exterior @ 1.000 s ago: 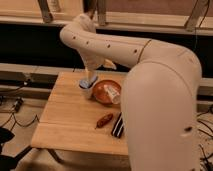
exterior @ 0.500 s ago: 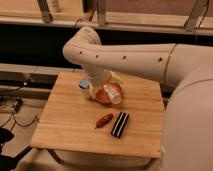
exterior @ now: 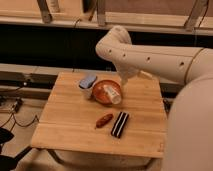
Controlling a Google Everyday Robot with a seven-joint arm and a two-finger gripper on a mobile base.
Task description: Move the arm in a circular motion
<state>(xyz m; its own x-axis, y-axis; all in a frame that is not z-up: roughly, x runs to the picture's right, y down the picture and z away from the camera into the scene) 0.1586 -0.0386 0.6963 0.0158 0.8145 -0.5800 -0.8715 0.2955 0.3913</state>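
— Where is the thick cream-white tubular arm with the dark dots (exterior: 155, 60)?

— It reaches in from the right, bends at a rounded elbow near the top and drops toward the light wooden table (exterior: 65, 125). Its small pale gripper (exterior: 124, 81) hangs high above the table, to the right of the orange-brown round bowl (exterior: 102, 92).

— Holding anything?

— I see nothing in it. It is open. The task is only a circle, so a grasp is probably not needed.

— Why held above the tabletop?

— Likely so a sweep clears the white cup with a blue top (exterior: 87, 85), the reddish-brown oblong piece (exterior: 104, 120) and the black striped bar (exterior: 119, 124).
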